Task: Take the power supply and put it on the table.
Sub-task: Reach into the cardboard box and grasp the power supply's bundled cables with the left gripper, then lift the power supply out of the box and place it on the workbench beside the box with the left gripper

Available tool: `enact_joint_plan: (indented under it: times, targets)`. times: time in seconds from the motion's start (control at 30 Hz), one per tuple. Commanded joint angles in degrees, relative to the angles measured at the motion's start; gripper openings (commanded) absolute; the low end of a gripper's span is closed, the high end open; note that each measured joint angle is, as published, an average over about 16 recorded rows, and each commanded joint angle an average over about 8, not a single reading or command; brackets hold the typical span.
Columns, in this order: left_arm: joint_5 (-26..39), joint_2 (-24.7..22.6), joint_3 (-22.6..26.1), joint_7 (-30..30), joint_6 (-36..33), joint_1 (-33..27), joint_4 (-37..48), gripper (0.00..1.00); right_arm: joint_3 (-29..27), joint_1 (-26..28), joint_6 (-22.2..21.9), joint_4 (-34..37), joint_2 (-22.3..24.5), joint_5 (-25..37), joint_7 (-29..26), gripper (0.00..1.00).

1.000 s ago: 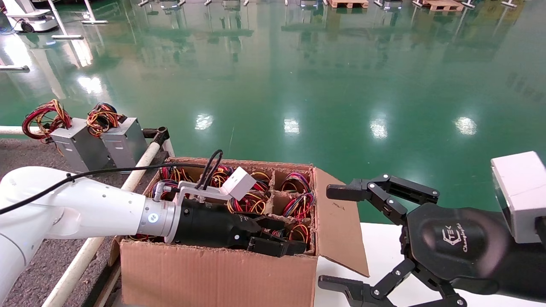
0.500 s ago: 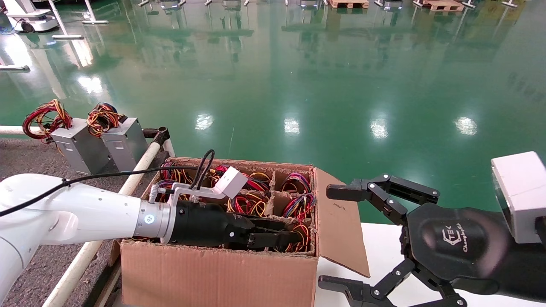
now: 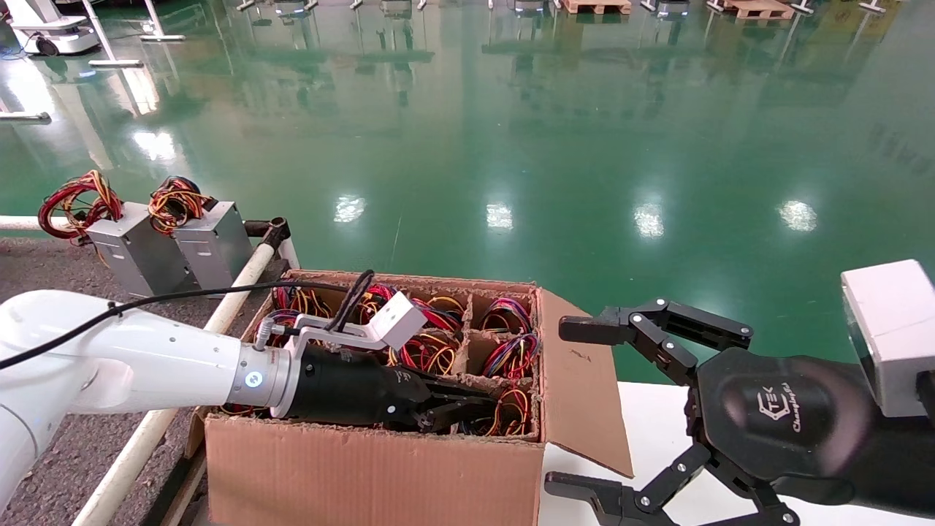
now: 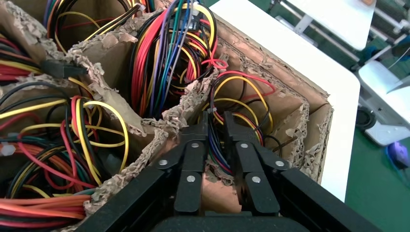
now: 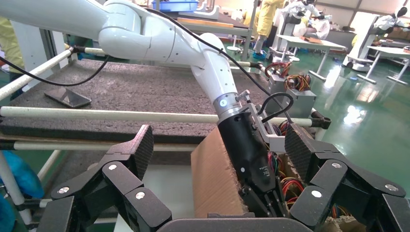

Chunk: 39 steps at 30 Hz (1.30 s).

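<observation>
My left gripper [image 3: 473, 413] reaches down into the near right compartment of an open cardboard box [image 3: 365, 467]. In the left wrist view the left gripper [image 4: 216, 126] is shut on a bundle of blue, green, red and black wires [image 4: 215, 151] that rises from that compartment. The power supply is hidden; only wire bundles show between the torn cardboard dividers. The table [image 3: 44, 267], dark grey and speckled, lies to the left behind a white tube rail [image 3: 241, 285]. My right gripper [image 3: 570, 405] hangs open over the white surface [image 3: 650, 424], right of the box.
Two grey boxes [image 3: 135, 252] [image 3: 215, 245] with coiled wire loops stand on the table's far edge. A dark flat item [image 5: 67, 97] lies on the table. The box's right flap [image 3: 584, 380] leans out toward the right gripper. Green floor lies beyond.
The left gripper sank deeper into the near right compartment and its fingers closed on the wires. The right arm has not moved.
</observation>
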<state>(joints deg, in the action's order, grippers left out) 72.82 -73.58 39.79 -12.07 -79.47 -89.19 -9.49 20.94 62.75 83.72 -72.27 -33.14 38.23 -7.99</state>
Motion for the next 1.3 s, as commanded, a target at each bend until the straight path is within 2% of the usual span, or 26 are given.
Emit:
enact_joint_plan:
  times: [0.03, 0.77, 1.3]
  targets:
    - [-0.44, 0.08, -0.3, 0.14, 0.02, 0.08, 0.22, 0.0, 0.0, 0.0, 0.0, 0.0, 0.0, 0.0, 0.0, 1.0]
    - [-6.71, 3.4, -4.64, -4.15, -3.66, -3.76, -0.17, 0.0, 0.01, 0.0, 0.0, 0.0, 0.0, -0.01, 0.01, 1.0]
    - [-11.04, 5.99, -7.96, -7.59, -3.41, -11.47, -0.36, 0.0, 0.02, 0.0, -0.01, 0.0, 0.01, -0.01, 0.01, 1.0]
